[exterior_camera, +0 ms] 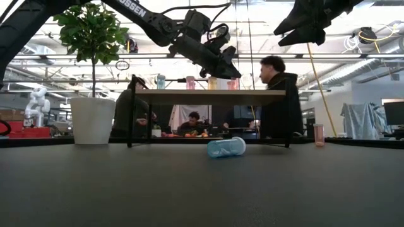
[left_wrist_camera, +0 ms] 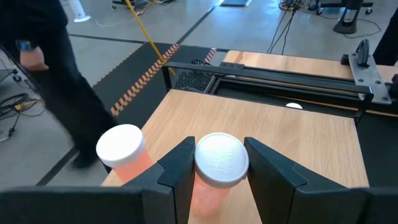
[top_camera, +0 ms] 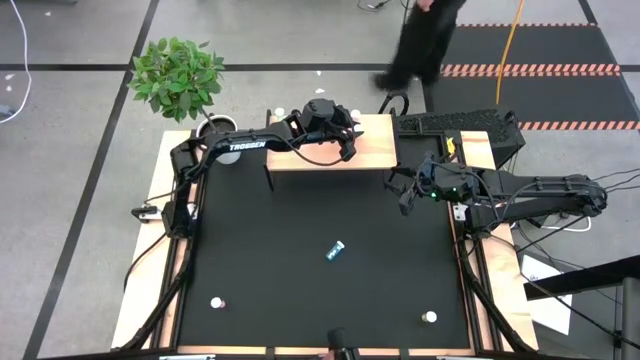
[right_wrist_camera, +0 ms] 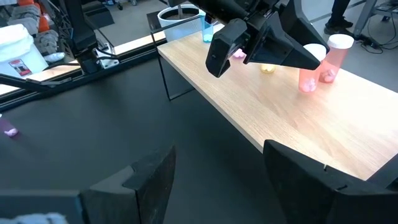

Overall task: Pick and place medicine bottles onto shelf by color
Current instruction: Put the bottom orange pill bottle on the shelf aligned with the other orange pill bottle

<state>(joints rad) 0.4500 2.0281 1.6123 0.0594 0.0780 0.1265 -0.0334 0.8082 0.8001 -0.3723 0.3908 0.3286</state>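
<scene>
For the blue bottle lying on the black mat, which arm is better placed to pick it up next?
The right, probably. The right tool hangs open and empty above the mat, while the left tool is over the shelf with a pink bottle between its fingers. The blue bottle lies mid-mat.

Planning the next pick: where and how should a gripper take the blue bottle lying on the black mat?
The blue bottle lies on its side, so come straight down and close across the middle of its round body, fingers square to its long axis. The open right gripper looks nearer.

The left arm (top_camera: 240, 146) reads "TROSSEN".
</scene>
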